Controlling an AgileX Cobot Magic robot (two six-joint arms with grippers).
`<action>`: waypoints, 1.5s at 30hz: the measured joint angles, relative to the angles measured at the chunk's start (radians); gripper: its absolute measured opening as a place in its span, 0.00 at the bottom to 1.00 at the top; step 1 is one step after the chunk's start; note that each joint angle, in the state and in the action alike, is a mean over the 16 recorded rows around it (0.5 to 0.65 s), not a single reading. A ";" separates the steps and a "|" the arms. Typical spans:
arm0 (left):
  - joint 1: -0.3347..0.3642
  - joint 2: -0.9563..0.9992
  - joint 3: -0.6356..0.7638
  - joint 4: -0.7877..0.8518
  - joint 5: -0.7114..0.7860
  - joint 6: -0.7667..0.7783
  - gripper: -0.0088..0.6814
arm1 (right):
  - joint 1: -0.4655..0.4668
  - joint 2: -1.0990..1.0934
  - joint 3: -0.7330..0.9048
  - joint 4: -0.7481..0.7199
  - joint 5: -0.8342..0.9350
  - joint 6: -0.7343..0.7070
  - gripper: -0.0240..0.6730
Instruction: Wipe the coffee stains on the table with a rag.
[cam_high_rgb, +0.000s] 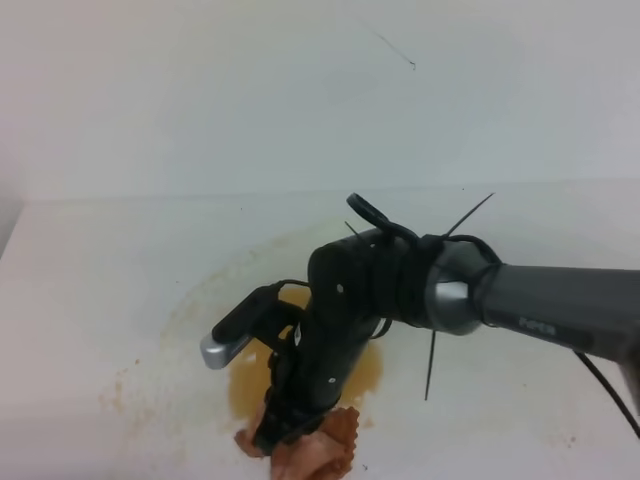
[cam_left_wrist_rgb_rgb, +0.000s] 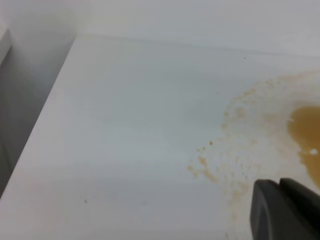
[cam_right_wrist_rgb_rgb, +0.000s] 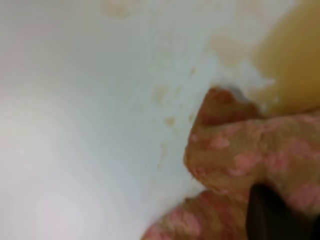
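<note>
In the exterior high view the right arm fills the foreground, its gripper (cam_high_rgb: 290, 425) pressed down into the rag (cam_high_rgb: 315, 455) at the bottom edge, which cuts the cloth off. The arm hides much of the amber coffee stains (cam_high_rgb: 250, 385) on the table (cam_high_rgb: 90, 300).

The left wrist view shows specks and a blotch at right; a dark part pokes in at the corner, so the left gripper's state cannot be told.

In the blurred right wrist view, a dark finger (cam_right_wrist_rgb_rgb: 277, 217) digs into the rag beside the puddle; whether it is clamped is unclear.
</note>
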 joint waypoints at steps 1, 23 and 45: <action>0.000 0.000 0.000 0.000 0.000 0.000 0.01 | -0.001 0.018 -0.023 -0.008 0.013 0.001 0.10; 0.000 -0.007 0.005 0.000 -0.002 0.000 0.01 | -0.125 0.141 -0.215 -0.151 0.077 0.018 0.10; 0.000 0.000 -0.002 0.000 0.001 0.000 0.01 | -0.198 -0.087 -0.176 -0.091 -0.095 0.044 0.10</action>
